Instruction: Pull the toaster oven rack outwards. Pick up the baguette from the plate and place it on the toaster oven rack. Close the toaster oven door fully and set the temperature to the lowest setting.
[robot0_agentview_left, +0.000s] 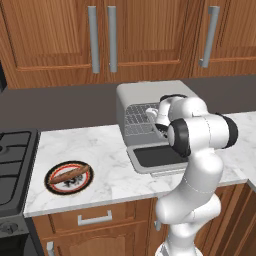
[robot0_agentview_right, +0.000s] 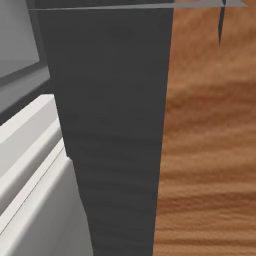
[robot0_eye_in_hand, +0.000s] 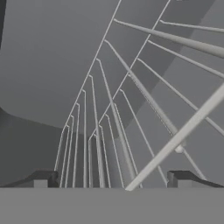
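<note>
Toaster oven (robot0_agentview_left: 150, 95) on tabletop (robot0_agentview_left: 110, 165), toaster oven door (robot0_agentview_left: 155, 157) dropped flat in front. Claw (robot0_eye_in_hand: 113, 177) released, jaws spread wide, reaching into oven over toaster oven rack (robot0_eye_in_hand: 131, 100). Baguette (robot0_agentview_left: 70, 174) on plate (robot0_agentview_left: 52, 186), well left of oven.

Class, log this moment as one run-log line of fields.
stage: reaching for toaster oven rack | claw: open, at rack | toaster oven door: down | baguette: on plate
</note>
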